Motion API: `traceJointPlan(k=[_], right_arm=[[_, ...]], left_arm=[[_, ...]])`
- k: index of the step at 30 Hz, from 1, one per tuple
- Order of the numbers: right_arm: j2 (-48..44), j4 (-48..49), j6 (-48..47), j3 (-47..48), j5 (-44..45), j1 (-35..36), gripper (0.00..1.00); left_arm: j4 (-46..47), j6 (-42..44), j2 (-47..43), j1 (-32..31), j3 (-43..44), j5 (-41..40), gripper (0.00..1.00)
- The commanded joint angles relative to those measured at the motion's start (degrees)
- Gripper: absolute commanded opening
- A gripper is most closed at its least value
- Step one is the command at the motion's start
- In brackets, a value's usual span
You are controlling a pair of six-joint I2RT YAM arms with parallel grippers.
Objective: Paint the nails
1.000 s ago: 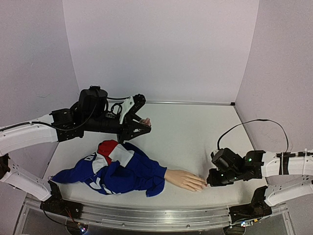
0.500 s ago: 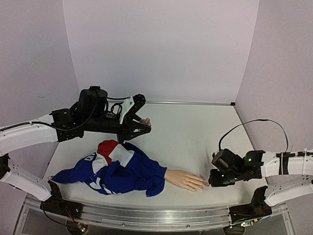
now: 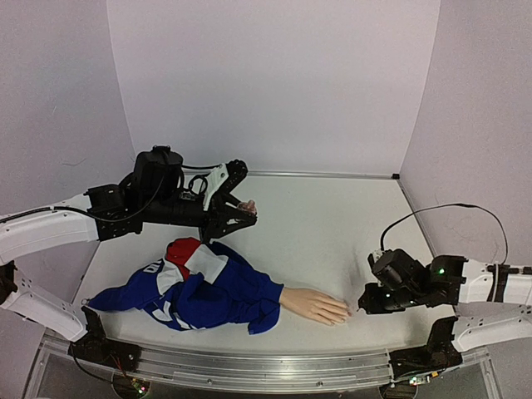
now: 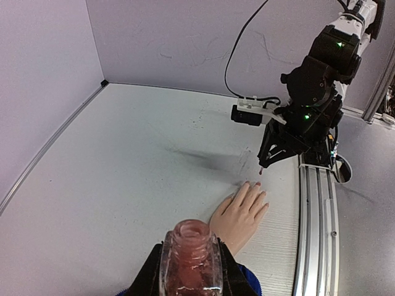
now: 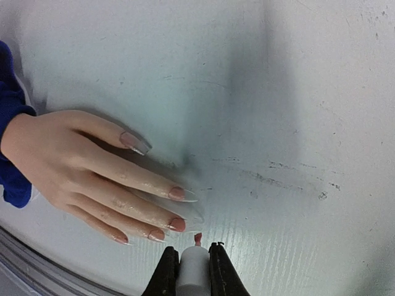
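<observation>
The nails (image 5: 178, 224) lie on the hand (image 5: 74, 157), flat on the surface (image 5: 290, 92) near its front edge. The right end effector (image 5: 193, 272) pinches the brush (image 5: 195, 254), tip just beside them: stroke lightly, base to tip. The left end effector (image 4: 191, 280) clamps the bottle (image 4: 191, 243).

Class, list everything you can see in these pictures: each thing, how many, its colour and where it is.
table: one, white, under everything
mannequin hand: one, beige, near edge, palm down
nails: at least four showing, pinkish, on its fingertips
sleeve: one, blue with red and white, left of the hand
polish bottle: one, pinkish, open, held at far left
brush: one, white handle, red tip, just beyond the fingertips
left gripper: one, black, shut on the polish bottle
right gripper: one, black, shut on the brush
</observation>
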Motion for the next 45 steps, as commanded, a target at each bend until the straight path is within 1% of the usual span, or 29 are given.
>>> traceJointPlan(k=[1,3,9,20,39,45], right_arm=[[-1.2,0.3,-2.3,0.8,-1.9,0.3,0.00],[-0.6,1.9,-2.6,0.8,-2.1,0.3,0.00],[3.1,2.7,-3.0,1.3,-2.2,0.2,0.00],[4.5,4.8,-3.1,1.0,-2.8,0.2,0.00],[7.1,4.2,-1.8,0.3,-3.8,0.3,0.00],[7.6,2.9,-0.6,0.1,-2.5,0.3,0.00]], left_arm=[[1.6,0.8,-0.5,-0.3,2.3,0.8,0.00],[1.6,0.7,-0.5,-0.3,2.4,0.9,0.00],[1.6,0.8,-0.5,-0.3,2.5,0.8,0.00],[1.5,0.9,-0.6,-0.3,2.2,0.8,0.00],[1.5,1.0,-0.9,-0.3,1.9,0.5,0.00],[1.5,0.9,-1.0,-0.3,1.9,0.6,0.00]])
